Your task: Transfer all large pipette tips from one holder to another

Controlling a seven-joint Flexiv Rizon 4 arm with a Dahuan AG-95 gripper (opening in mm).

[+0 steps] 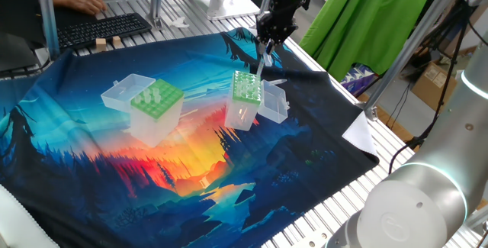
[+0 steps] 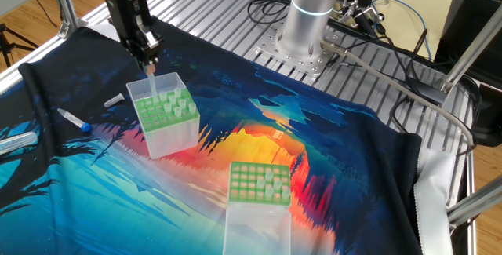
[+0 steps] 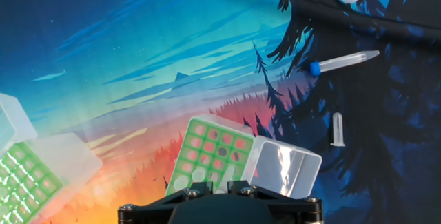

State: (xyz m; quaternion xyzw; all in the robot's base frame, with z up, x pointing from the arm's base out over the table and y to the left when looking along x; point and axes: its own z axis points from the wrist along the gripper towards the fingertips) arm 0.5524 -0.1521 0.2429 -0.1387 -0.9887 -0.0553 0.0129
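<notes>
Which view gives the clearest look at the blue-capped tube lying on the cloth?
The hand view: the blue-capped tube lies whole and unobstructed on the dark cloth. The other fixed view shows it small near the left edge. In the remaining fixed view I cannot find it.

2 fixed cameras, opposite sides, share cloth; hand camera looks down.

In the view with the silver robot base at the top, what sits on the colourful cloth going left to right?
Clear tube → blue-capped tube → small clear tube → green-topped box under the gripper → second green-topped box.
</notes>
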